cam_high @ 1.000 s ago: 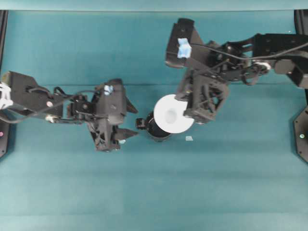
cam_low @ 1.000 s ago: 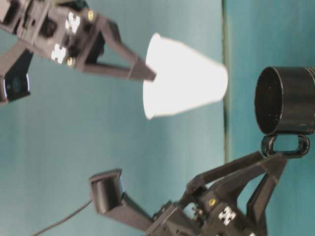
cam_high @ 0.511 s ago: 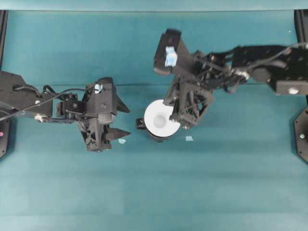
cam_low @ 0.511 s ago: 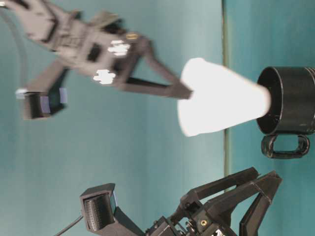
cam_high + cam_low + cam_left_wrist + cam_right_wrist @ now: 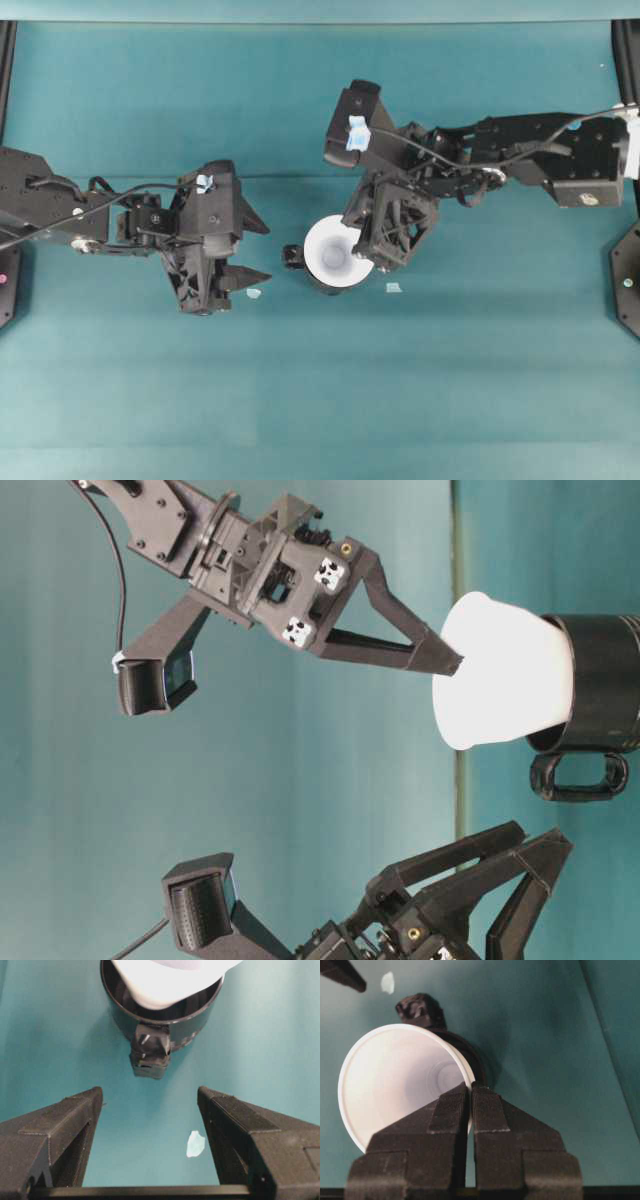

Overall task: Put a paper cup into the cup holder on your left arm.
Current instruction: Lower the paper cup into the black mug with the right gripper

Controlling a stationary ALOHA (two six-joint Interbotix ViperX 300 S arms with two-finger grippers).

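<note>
Where the overhead view centres, we see the paper cup point(image 5: 336, 256) sitting in the cup holder point(image 5: 312, 277), the right gripper point(image 5: 366, 252) pinching its rim. At table level, our left gripper point(image 5: 545, 855) gapes empty at lower right. From the left wrist, a pale scrap point(image 5: 195, 1143) lies between spread fingers point(image 5: 65, 1125). We read no lettering anywhere.

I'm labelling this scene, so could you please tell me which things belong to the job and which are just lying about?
Job:
- paper cup, pinched at its rim by the right tool
- cup holder
- left tool, open

Lying about:
- pale scrap on the teal table
</note>
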